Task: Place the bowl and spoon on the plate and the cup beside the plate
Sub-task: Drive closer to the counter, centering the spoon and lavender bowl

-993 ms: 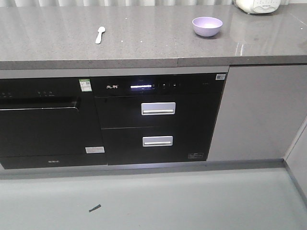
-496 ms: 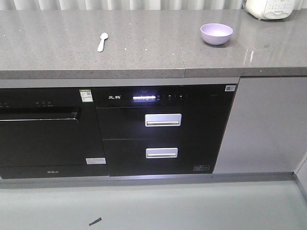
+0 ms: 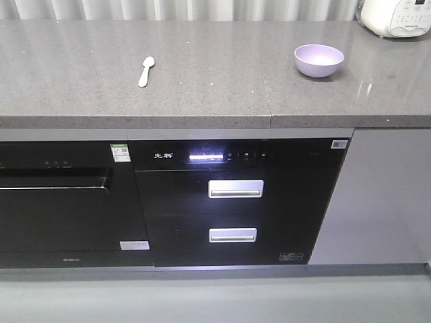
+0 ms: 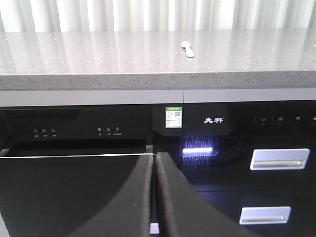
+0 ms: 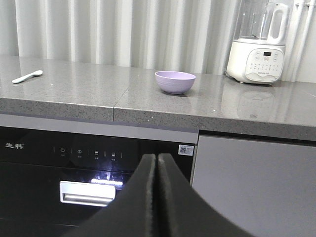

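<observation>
A lavender bowl stands upright on the grey countertop at the right; the right wrist view shows the bowl straight ahead. A pale spoon lies on the counter's left half, and in the left wrist view the spoon lies far back. The plate and the cup are out of view. My left gripper is shut and empty, low in front of the black appliance doors. My right gripper is shut and empty too, below the counter's edge. Neither gripper appears in the front view.
A white blender appliance stands at the counter's back right, right of the bowl. Below the counter sit a black dishwasher and a black drawer unit with silver handles. A grey cabinet panel is on the right.
The front view has shifted: counter, bowl and spoon now sit lower and further right in frame, and the floor scrap has left view. Bowl and spoon keep their places on the counter.
</observation>
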Robot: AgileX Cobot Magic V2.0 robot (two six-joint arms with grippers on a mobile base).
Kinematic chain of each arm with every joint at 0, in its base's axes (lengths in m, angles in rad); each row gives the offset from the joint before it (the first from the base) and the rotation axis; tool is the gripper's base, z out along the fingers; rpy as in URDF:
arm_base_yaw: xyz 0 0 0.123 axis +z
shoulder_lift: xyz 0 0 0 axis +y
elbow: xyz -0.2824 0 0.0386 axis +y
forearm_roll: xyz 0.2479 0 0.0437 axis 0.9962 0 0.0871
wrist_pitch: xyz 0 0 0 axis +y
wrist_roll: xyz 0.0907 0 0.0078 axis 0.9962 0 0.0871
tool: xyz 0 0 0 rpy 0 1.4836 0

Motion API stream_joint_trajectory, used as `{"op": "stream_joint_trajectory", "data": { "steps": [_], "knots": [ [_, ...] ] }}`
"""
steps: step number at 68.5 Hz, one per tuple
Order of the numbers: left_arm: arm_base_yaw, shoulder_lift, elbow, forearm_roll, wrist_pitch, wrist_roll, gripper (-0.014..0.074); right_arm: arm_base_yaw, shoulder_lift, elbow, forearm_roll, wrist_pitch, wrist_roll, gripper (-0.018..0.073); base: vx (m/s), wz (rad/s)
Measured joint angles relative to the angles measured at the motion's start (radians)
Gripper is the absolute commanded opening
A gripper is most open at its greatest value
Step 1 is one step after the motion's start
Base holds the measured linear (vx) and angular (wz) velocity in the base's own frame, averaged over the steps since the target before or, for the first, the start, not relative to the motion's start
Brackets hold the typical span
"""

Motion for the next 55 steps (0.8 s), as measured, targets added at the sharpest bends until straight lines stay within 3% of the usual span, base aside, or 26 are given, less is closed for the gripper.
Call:
{"op": "stream_joint_trajectory", "data": {
  "steps": [55],
  "knots": [
    [0.0, 0.0, 0.0, 0.0, 0.0, 0.0, -0.0006, 0.0, 0.0, 0.0, 0.0, 0.0, 0.0, -0.0006, 0.18, -0.03]
  ]
}}
